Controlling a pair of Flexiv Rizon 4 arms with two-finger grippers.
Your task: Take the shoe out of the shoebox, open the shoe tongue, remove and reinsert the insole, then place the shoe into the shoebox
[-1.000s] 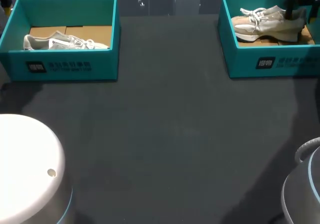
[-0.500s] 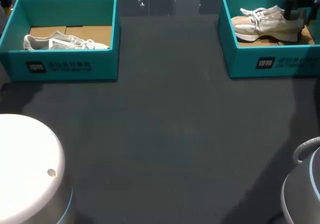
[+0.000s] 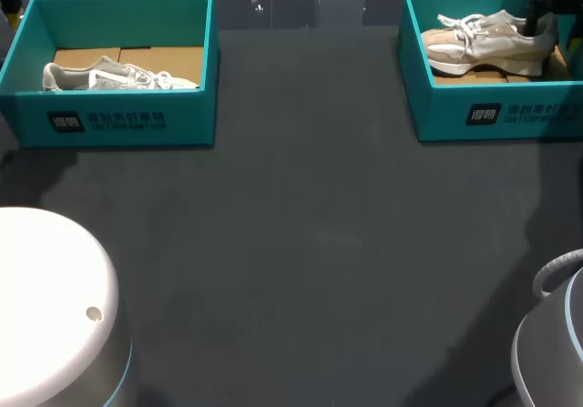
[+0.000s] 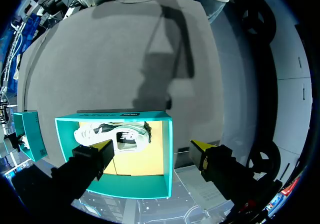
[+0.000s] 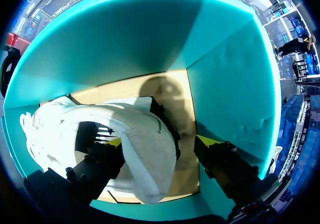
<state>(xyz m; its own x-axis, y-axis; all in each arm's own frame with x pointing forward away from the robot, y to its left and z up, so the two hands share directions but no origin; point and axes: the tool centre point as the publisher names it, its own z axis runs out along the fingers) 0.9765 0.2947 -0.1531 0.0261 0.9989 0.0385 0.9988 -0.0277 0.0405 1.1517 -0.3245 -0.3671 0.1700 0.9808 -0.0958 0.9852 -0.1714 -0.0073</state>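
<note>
Where shoe (image 5: 145, 169) sits, teal box wall (image 5: 235, 98) crowds rt jaws.

soft overhead light falls on the dark grey bench (image 3: 310, 243) in the head view, with faint shadows pooling at its left and right edges and the white left arm base (image 3: 46, 307) glowing brightest. from the left wrist, an arm's hard shadow stretches across the bench beyond the left shoebox (image 4: 135, 186). from the right wrist, the white shoe (image 5: 145, 154) gleams while a rounded shadow darkens the right shoebox (image 5: 225, 98) floor and wall.
</note>
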